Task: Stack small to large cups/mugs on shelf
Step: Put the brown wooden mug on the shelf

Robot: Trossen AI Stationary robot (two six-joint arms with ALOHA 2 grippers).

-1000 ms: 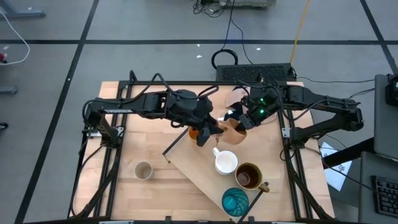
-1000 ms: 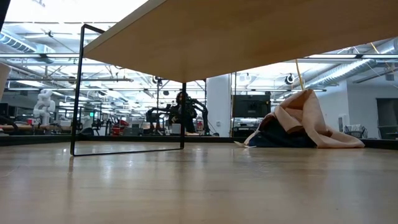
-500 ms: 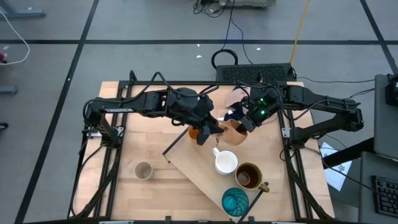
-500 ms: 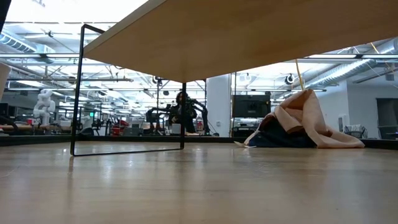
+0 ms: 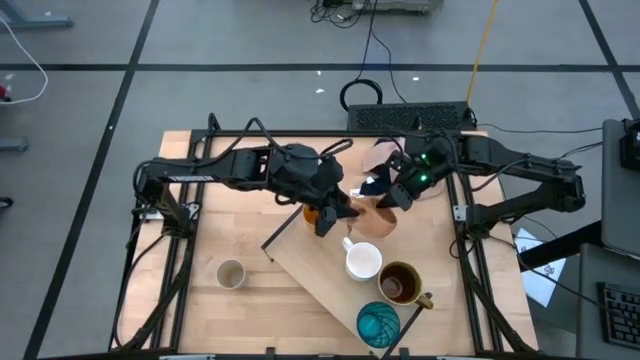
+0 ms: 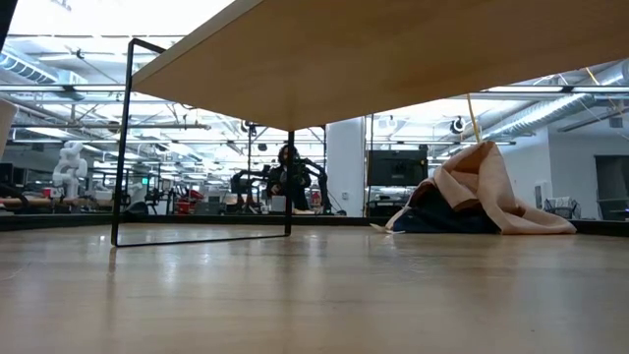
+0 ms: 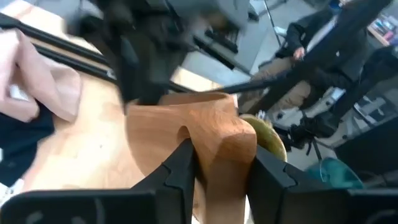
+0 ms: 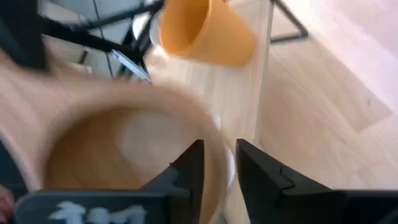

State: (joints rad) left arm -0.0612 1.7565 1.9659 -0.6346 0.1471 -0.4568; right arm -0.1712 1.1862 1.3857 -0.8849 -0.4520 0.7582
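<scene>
No writing is readable. Left gripper (image 7: 214, 168) pinches the tan handled cup (image 7: 186, 134) by its handle; right gripper (image 8: 217, 163), narrowly parted, straddles its rim.

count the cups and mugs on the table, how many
6. Beige cup alone on the table's left. Orange cup and tan cup between the two arms. White mug, brown mug and teal cup on the shelf. More may hide under the arms.

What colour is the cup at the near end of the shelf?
Teal, with a swirled glaze, on the teal cup; the high view shows it best.
</scene>
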